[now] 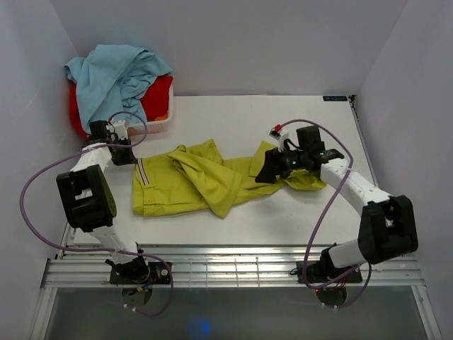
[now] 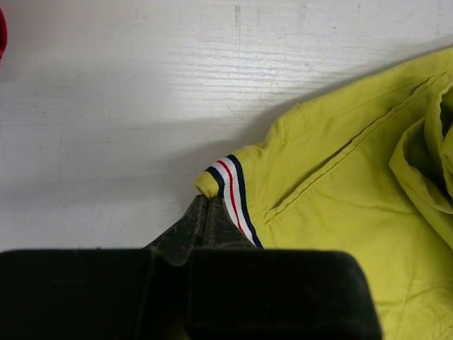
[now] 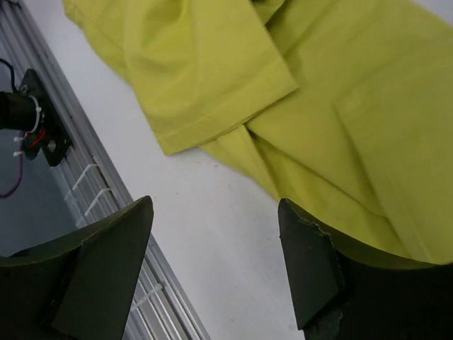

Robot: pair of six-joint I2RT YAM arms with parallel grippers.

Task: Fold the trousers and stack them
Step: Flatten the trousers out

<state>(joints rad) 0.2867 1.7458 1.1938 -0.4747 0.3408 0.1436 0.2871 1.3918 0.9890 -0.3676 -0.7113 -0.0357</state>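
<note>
Left jaws, pressed shut, pinch the striped-label waistband corner of the chartreuse trousers (image 1: pixel 205 180), which lie rumpled across the middle of the white counter (image 1: pixel 248 113). Right jaws gape wide well above a trouser leg.

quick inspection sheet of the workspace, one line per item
surface: white table, lightly scuffed
job's things: trousers crumpled, unfolded, mid-table
clutter: light blue garment atop red garment, back left
grippers: left gripper shut on waistband corner by striped label; right gripper open above a trouser leg
cables: purple cables loop off both arms
surroundings: white walls; slotted rail at near edge
</note>
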